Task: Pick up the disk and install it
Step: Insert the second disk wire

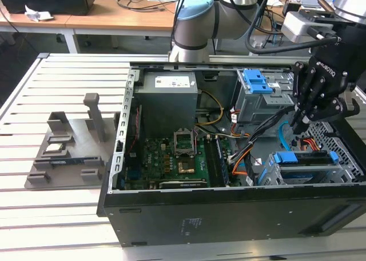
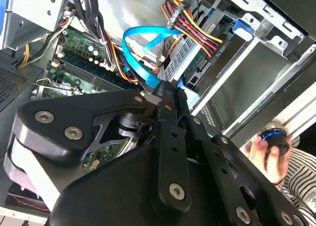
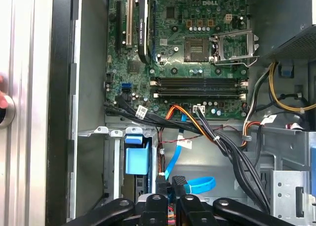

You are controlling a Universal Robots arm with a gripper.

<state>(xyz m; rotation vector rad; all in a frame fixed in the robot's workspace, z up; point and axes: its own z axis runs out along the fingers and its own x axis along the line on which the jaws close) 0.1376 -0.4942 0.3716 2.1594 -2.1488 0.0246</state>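
**Disk sits in the lower cage, gripper poised above it**

The disk rests in the grey drive cage at the corner of the open computer case, on the exterior view's right. Its blue carrier edge faces up and its long axis runs across that view from left to right. How deep it sits in the cage is hard to judge.

Just above it hangs the gripper, reaching almost straight down into the case from the single arm. In both wrist views the fingers lie drawn almost together, and they seem to hold something thin.

Counted in the exterior view:
- two blue plastic parts, the disk's carrier and the blue latch on the upper cage
- one motherboard
- one grey fixture on the slatted table, close beside the case

In the second wrist view a person's hand shows beyond the case.
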